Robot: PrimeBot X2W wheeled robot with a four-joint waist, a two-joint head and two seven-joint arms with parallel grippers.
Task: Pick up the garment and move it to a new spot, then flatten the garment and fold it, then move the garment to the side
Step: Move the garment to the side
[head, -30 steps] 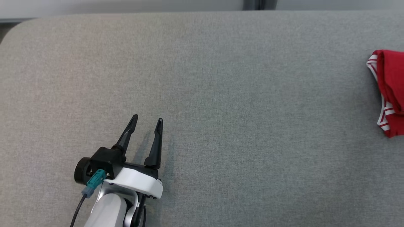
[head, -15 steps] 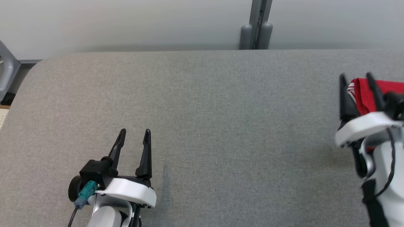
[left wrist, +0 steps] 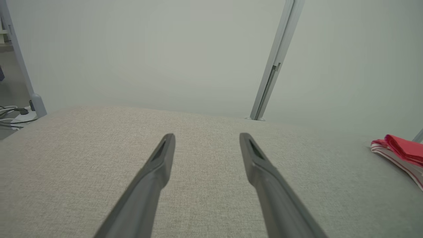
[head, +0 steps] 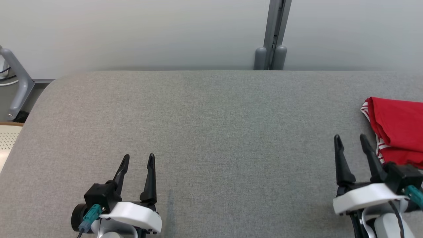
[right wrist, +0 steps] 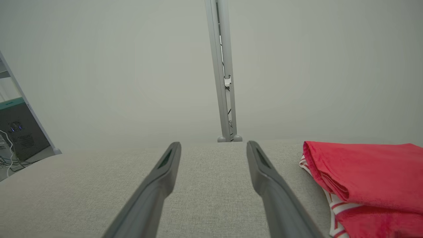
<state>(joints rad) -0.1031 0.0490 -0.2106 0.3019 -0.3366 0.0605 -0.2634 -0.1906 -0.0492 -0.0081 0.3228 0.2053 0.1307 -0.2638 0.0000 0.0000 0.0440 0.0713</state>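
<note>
Garment (head: 400,129): red, red-and-white striped trim, folded over in layers. It lies flat at the far right of the grey bench (head: 211,112) and is cut off by the right edge of the head view.

Right end effector (head: 349,137): fingers spread, nothing between them, tips over bare bench fabric. The garment sits just to its right and a bit ahead, with the striped edge close beside the right finger. The right wrist view shows grey fabric between that fingertip and the trim; lower down the finger I can't tell if they touch.

Left end effector (head: 138,157): also spread and empty, at the lower left of the bench, well apart from the garment. In its wrist view the garment is at the far right.

Grey post (head: 272,33) stands against the wall behind the bench's back edge.
</note>
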